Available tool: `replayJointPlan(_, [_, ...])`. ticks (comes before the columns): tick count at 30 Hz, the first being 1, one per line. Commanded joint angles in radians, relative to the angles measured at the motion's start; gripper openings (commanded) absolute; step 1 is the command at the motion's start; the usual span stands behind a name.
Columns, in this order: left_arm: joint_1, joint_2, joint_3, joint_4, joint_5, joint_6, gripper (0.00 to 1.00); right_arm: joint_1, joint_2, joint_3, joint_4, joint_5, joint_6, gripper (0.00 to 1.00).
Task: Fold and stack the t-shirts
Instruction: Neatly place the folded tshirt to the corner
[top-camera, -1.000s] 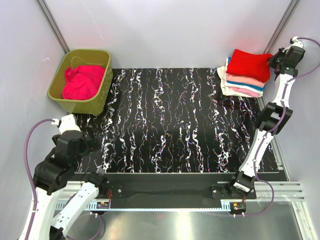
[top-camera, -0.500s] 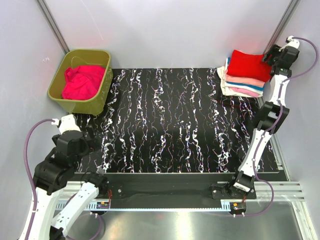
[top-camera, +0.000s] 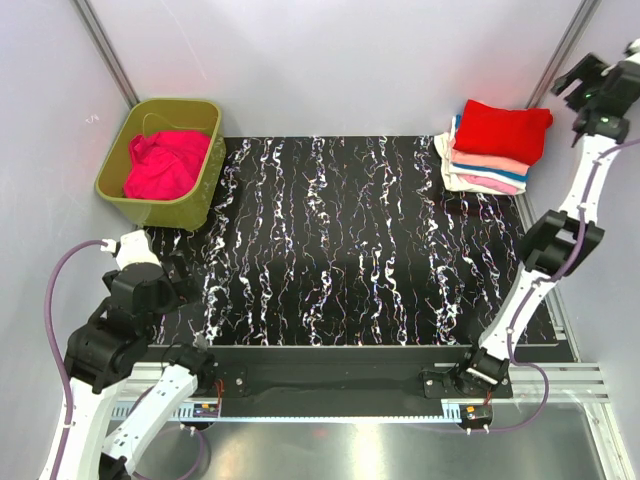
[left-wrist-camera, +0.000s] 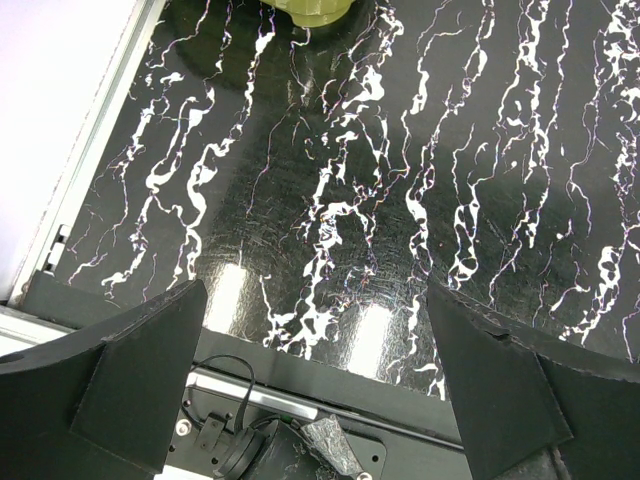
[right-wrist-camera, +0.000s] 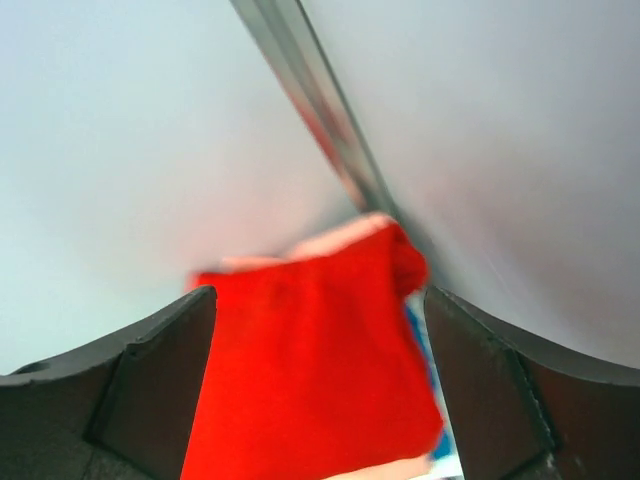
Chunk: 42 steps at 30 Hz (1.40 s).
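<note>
The right gripper (right-wrist-camera: 318, 300) has let go and lifted clear of the red t-shirt (top-camera: 500, 128). The shirt lies folded atop the stack (top-camera: 485, 172), just ahead of the gripper's spread fingers, so that shirt looks finished. The left gripper (left-wrist-camera: 315, 295) hangs high over the table (left-wrist-camera: 400, 150), jaws wide and holding nothing. The magenta t-shirt (top-camera: 165, 165) waits crumpled in the tub (top-camera: 208, 185), beyond its fingertips. The right arm stretches high toward the far corner.
</note>
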Motion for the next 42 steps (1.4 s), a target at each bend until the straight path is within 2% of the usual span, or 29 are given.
replayJointPlan(1, [0.005,-0.006,-0.001,0.048,0.010,0.015,0.99,-0.089,-0.122,-0.015,0.036,-0.124,0.155,0.91])
replayJointPlan(2, [0.005,-0.007,0.000,0.049,0.010,0.015,0.99,-0.090,-0.119,-0.040,0.049,-0.171,0.183,0.88])
replayJointPlan(3, [0.005,-0.009,0.000,0.049,0.010,0.015,0.99,-0.090,-0.113,-0.066,0.088,-0.266,0.216,0.77])
replayJointPlan(5, [0.005,-0.012,-0.001,0.047,0.010,0.015,0.99,-0.086,-0.072,-0.124,0.133,-0.345,0.327,0.65])
replayJointPlan(6, [0.005,-0.012,-0.001,0.047,0.012,0.017,0.99,-0.080,-0.051,-0.124,0.145,-0.395,0.354,0.52])
replayJointPlan(9, [0.005,-0.009,-0.001,0.049,0.010,0.015,0.99,-0.043,0.035,-0.082,0.141,-0.399,0.387,0.38])
replayJointPlan(14, [0.007,-0.004,-0.001,0.048,0.009,0.014,0.99,0.008,0.176,0.041,0.142,-0.370,0.408,0.33])
replayJointPlan(20, [0.008,0.008,-0.003,0.045,0.007,0.012,0.99,0.003,0.227,-0.101,0.305,-0.295,0.477,0.29])
replayJointPlan(23, [0.008,0.013,-0.001,0.045,0.007,0.012,0.99,-0.023,0.293,-0.127,0.380,-0.338,0.558,0.27])
replayJointPlan(26, [0.008,0.016,-0.003,0.045,0.006,0.012,0.99,-0.049,0.319,-0.133,0.371,-0.376,0.592,0.25])
replayJointPlan(29, [0.008,0.013,-0.001,0.045,0.006,0.011,0.99,-0.060,0.267,-0.218,0.391,-0.390,0.596,0.25])
replayJointPlan(33, [0.008,0.013,-0.003,0.045,0.007,0.012,0.99,-0.060,0.221,-0.180,0.342,-0.475,0.599,0.31])
replayJointPlan(36, [0.008,0.007,-0.001,0.045,0.007,0.012,0.99,-0.055,0.157,-0.131,0.323,-0.555,0.641,0.46])
replayJointPlan(37, [0.008,0.007,-0.001,0.047,0.009,0.014,0.99,-0.054,0.105,-0.123,0.319,-0.568,0.652,0.56])
replayJointPlan(39, [0.008,-0.001,-0.001,0.045,0.009,0.014,0.99,-0.034,0.036,-0.124,0.275,-0.585,0.639,0.65])
replayJointPlan(41, [0.008,-0.007,0.000,0.047,0.010,0.015,0.99,-0.015,-0.093,-0.163,0.216,-0.582,0.574,0.73])
replayJointPlan(42, [0.008,-0.010,0.000,0.045,0.010,0.014,0.99,0.010,-0.198,-0.237,0.208,-0.568,0.536,0.76])
